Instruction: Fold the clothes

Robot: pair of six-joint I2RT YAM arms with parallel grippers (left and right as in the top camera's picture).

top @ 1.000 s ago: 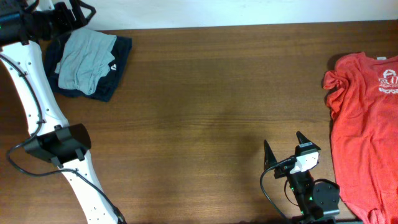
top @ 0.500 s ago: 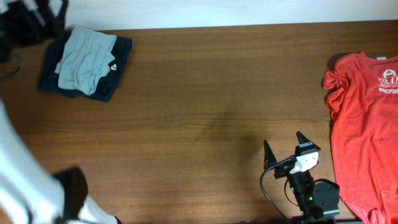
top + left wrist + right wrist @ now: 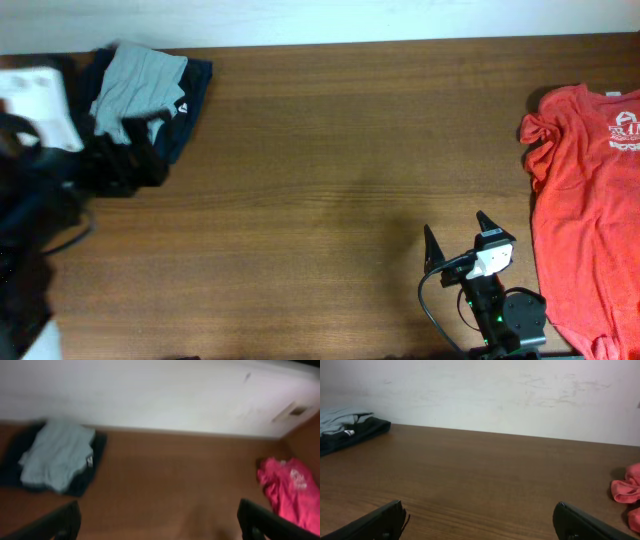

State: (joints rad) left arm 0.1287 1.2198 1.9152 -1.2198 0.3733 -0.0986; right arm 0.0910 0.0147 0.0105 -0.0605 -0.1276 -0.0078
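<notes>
The clothes lie in two places. A folded pale blue-grey T-shirt (image 3: 140, 88) rests on a dark navy garment (image 3: 192, 100) at the table's far left; in the left wrist view the T-shirt (image 3: 57, 455) shows blurred at the left. A red T-shirt (image 3: 585, 200) with white chest print lies spread at the right edge, and the red T-shirt (image 3: 287, 490) also shows in that wrist view. My left gripper (image 3: 128, 158) is a dark blur just in front of the folded pile, open and empty (image 3: 160, 525). My right gripper (image 3: 457, 233) stands open and empty near the front edge (image 3: 480, 525).
The brown wooden table (image 3: 340, 150) runs to a white wall (image 3: 485, 395) at the back. The left arm's white link (image 3: 40, 105) crosses the far-left corner beside the pile. The right arm's base (image 3: 505, 315) sits at the front edge.
My left arm has swung away from the far-left corner, and its gripper now blurs in front of the folded pile. The right arm and both piles have not moved.
</notes>
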